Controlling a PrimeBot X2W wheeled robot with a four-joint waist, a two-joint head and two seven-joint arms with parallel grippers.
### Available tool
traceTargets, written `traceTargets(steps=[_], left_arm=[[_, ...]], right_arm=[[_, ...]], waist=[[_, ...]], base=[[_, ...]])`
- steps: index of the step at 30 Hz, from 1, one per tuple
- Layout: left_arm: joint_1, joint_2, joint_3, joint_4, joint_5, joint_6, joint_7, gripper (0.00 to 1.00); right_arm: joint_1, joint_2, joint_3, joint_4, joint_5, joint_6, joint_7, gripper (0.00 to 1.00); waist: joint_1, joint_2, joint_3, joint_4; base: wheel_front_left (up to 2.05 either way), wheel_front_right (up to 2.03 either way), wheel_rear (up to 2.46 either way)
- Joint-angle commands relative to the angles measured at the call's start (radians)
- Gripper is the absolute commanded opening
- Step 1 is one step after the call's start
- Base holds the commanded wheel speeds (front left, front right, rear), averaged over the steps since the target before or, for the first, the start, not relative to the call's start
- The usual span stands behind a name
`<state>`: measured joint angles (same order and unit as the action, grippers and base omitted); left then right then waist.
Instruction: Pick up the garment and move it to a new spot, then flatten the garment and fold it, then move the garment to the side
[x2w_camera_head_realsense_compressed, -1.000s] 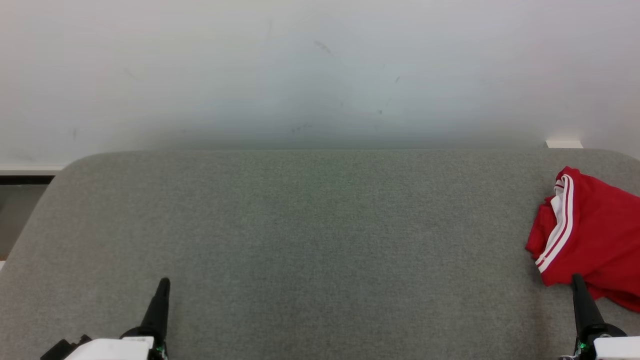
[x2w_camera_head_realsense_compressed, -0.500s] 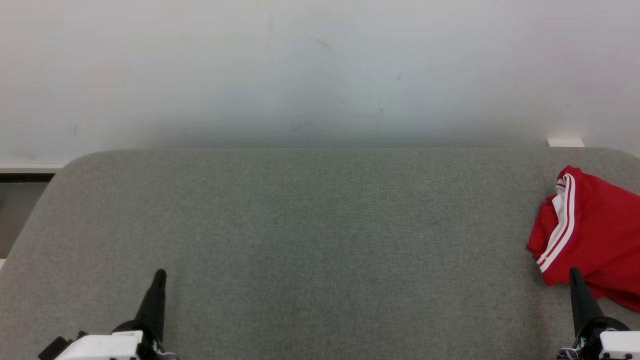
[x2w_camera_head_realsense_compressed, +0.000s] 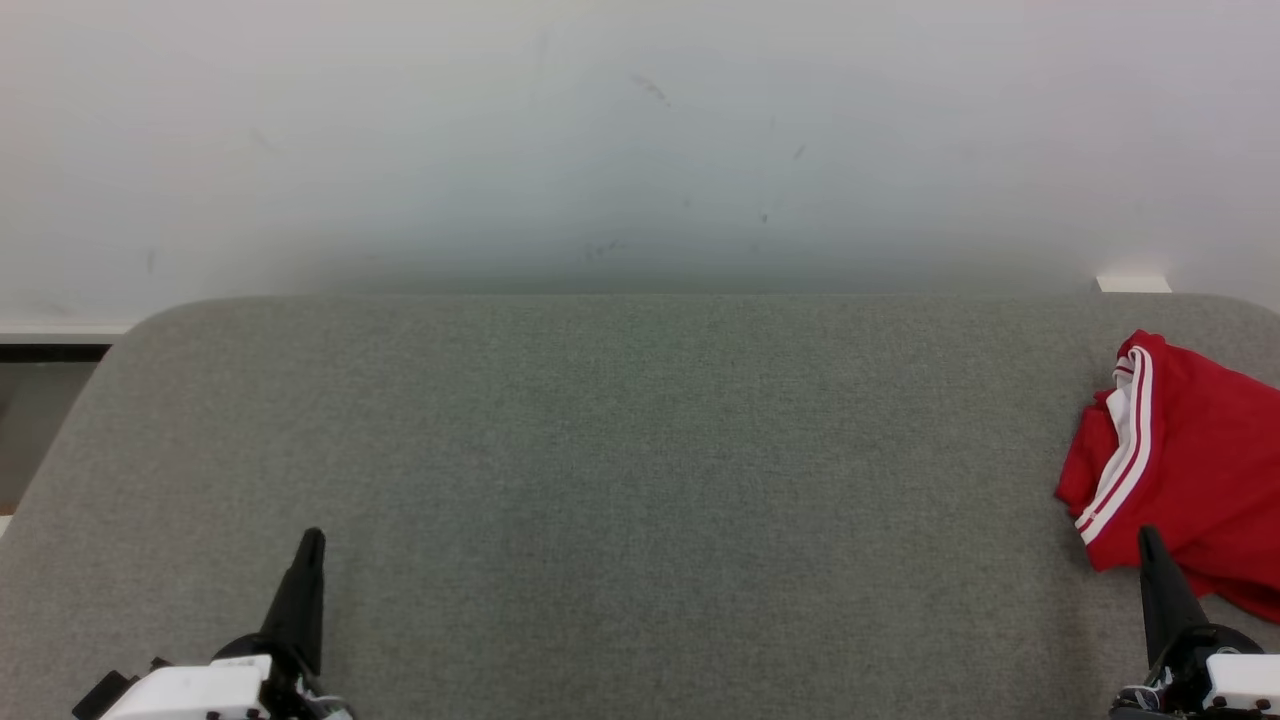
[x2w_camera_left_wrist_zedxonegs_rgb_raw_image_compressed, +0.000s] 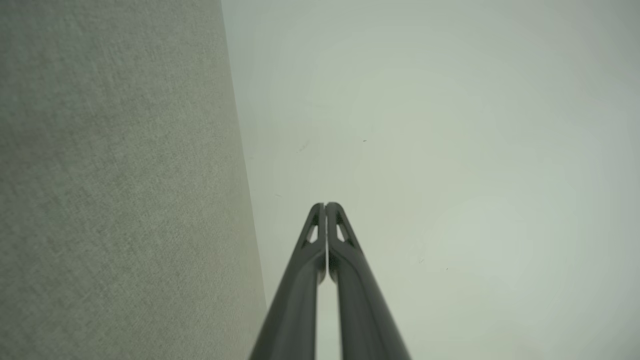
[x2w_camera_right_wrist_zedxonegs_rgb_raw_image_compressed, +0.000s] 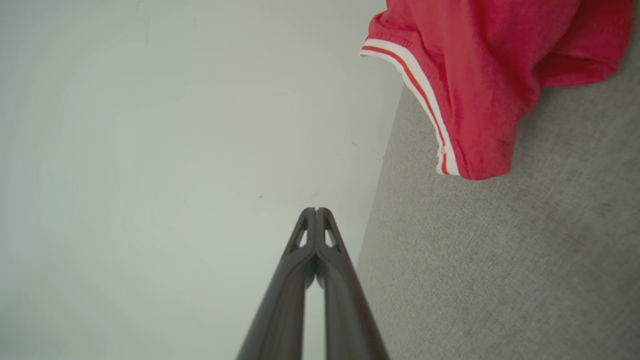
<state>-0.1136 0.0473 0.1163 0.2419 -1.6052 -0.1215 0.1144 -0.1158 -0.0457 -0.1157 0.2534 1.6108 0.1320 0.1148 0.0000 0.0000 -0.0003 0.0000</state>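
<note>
Fabric of grey weave covers the desk (x2w_camera_head_realsense_compressed: 640, 470), set below a pale wall (x2w_camera_head_realsense_compressed: 640, 140). A red garment (x2w_camera_head_realsense_compressed: 1195, 450) with white stripes lies crumpled at the desk's right edge. At near left the left tool (x2w_camera_head_realsense_compressed: 312, 540) is pinched closed and empty. The right tool (x2w_camera_head_realsense_compressed: 1146, 537), likewise closed and empty, sits near the garment's hem.

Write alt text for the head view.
A crumpled red garment with white stripes lies at the right edge of a grey fabric table, a pale wall behind. The left gripper, lower left, and right gripper, lower right near the garment, are shut and empty.
</note>
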Motion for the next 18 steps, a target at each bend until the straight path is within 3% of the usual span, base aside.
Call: traceTargets(steps=[1,18], left_arm=[[-0.005,0.006,0.003,-0.003,-0.012,-0.002,0.005,0.00],[-0.005,0.006,0.003,-0.003,-0.011,-0.002,0.005,0.00]], right_arm=[[-0.009,-0.008,-0.001,0.000,0.001,-0.002,0.005,0.00],[-0.008,-0.009,-0.001,0.000,0.001,-0.002,0.005,0.00]], waist=[[0.0000,0.0000,0.000,0.000],[0.0000,0.0000,0.000,0.000]], base=[[0.00,0.00,0.00],[0.00,0.00,0.00]])
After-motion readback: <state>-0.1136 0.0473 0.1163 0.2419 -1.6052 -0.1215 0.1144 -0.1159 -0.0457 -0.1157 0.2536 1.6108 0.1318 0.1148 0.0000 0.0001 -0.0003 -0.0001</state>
